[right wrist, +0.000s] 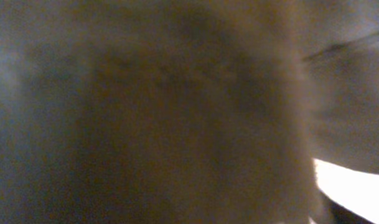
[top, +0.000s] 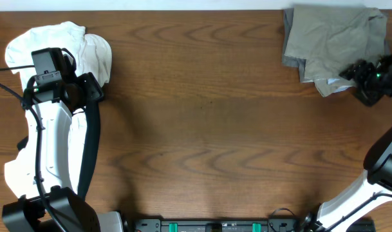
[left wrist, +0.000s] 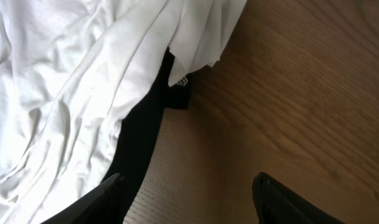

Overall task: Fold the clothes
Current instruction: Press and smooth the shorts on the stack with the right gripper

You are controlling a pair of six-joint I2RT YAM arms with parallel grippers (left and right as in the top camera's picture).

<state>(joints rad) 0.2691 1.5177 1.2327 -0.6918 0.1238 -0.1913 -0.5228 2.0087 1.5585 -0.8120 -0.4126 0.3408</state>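
Overhead puts the khaki shorts (top: 331, 35) in the far right corner of the wooden table (top: 215, 116). They lie flat in a stack, not spread out, so they look already folded. A darker grey layer (top: 289, 59) peeks out along the stack's left edge, and a pale strip shows at its near edge, just beside your right gripper (top: 358, 72). That gripper sits at the lower right of the stack, low against the cloth, which reads to me as a reach to straighten the edge of the stack where it lies.

Your right wrist view is no help: it is a blur of olive-tan, most likely fabric pressed close to the lens. You cannot tell from it, or from above, whether those fingers are apart or pinched on cloth. Check that before you pull, because a grab that also catches the grey layer would bring both garments along.

Your left gripper (left wrist: 189, 202) is parked on the opposite side, hovering over the edge of the crumpled white T-shirt (top: 93, 55). In the left wrist view its two fingers (left wrist: 273, 196) stand apart with only bare wood between them, holding nothing. It is well away from the shorts, so for now the work falls to your right arm alone.
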